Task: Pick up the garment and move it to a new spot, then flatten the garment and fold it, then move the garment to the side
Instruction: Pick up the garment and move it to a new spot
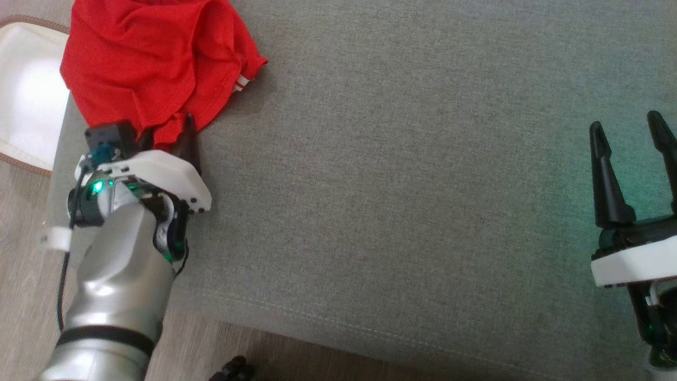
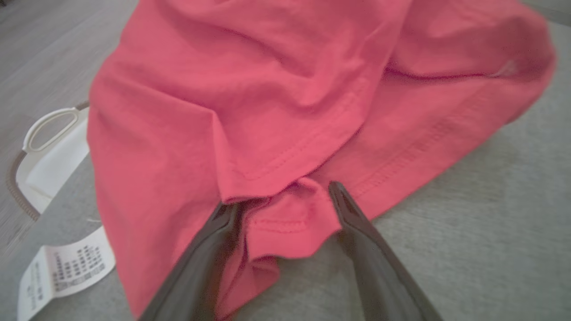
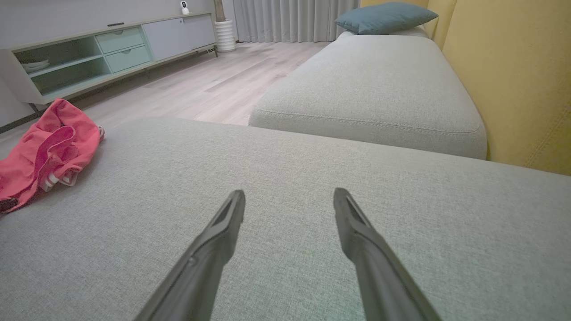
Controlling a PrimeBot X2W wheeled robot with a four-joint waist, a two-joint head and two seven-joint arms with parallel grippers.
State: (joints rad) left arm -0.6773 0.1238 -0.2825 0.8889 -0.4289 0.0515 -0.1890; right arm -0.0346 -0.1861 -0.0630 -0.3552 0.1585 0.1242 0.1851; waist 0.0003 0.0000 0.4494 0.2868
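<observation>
The red garment point(image 1: 153, 58) lies crumpled at the far left of the grey sofa cushion point(image 1: 396, 185), partly over its left edge. My left gripper point(image 1: 166, 129) is at the garment's near edge. In the left wrist view the gripper point(image 2: 281, 198) stands open with a small fold of the garment's point(image 2: 267, 111) hem lying between its fingers. My right gripper point(image 1: 625, 121) hovers open over bare cushion far to the right. The right wrist view shows it point(image 3: 290, 192) with nothing between the fingers and the garment point(image 3: 49, 151) far off at the left.
A white basket with a handle point(image 2: 49, 151) stands on the wood floor point(image 1: 21, 264) left of the cushion. A white care label point(image 2: 62, 272) lies by the garment. A second cushion point(image 3: 379, 80), a yellow backrest point(image 3: 513, 80) and a sideboard point(image 3: 89, 49) lie beyond.
</observation>
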